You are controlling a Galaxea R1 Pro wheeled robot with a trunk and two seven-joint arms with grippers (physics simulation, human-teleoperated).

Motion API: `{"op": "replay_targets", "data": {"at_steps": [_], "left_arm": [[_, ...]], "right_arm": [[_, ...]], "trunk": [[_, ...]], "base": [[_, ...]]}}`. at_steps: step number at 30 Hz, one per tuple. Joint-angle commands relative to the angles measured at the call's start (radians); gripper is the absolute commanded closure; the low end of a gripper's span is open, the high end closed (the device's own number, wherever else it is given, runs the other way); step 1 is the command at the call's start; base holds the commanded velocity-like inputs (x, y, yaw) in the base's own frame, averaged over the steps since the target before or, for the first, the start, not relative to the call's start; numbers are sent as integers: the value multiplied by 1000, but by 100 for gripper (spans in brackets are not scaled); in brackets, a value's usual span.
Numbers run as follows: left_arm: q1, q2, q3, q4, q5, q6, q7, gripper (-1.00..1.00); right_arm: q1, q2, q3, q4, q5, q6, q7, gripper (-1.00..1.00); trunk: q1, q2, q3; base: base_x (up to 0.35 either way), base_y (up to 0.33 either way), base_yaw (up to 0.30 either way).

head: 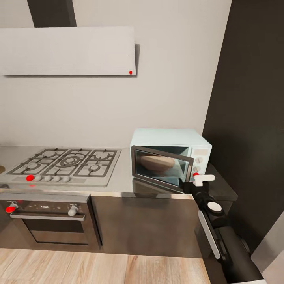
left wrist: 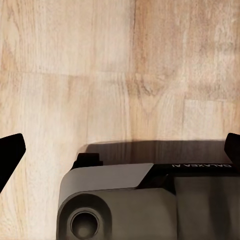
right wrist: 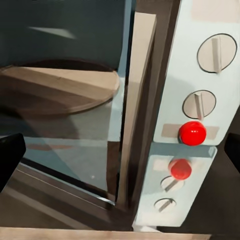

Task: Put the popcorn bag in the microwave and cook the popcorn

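Observation:
The pale mint-blue microwave (head: 169,138) stands on the grey countertop (head: 122,179) against the wall, its dark glass door (head: 159,165) swung partly open. Inside lies a brown round turntable (right wrist: 60,90). My right gripper (head: 197,180) is open just in front of the door's free edge and the knob panel (right wrist: 200,75), which carries a red button (right wrist: 192,132). In the right wrist view the gripper (right wrist: 120,160) has its dark fingertips (right wrist: 10,155) far apart, around the door edge (right wrist: 137,100) without touching it. My left gripper (left wrist: 120,150) is open over wooden floor. The popcorn bag is out of view.
A steel gas hob (head: 67,161) lies left of the microwave, above a dark built-in oven (head: 47,221). A pale hood (head: 67,51) hangs over the hob. A tall dark cabinet (head: 252,118) rises right of the microwave. The robot's grey base (left wrist: 120,205) sits below the left gripper.

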Motion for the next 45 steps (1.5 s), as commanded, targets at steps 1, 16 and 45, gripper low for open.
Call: {"op": "replay_targets", "data": {"at_steps": [1,16,45], "left_arm": [[-1,0,0,1,1,-3,1,-100],[-1,0,0,1,0,-3,2,-100],[-1,-3,0,1,-1,-3,2,-100]], "right_arm": [[0,-1,3,-1,-1,6,-7,-100],[1,-2,3,0,0,-17,-9,-100],[4,-7,-1,10,5,-85,-15,-100]], "trunk": [[0,-1,-1],[0,-1,-1],[0,-1,-1]], "base": [[0,0,0],[0,-69,0],[-35,-1,0]]}}
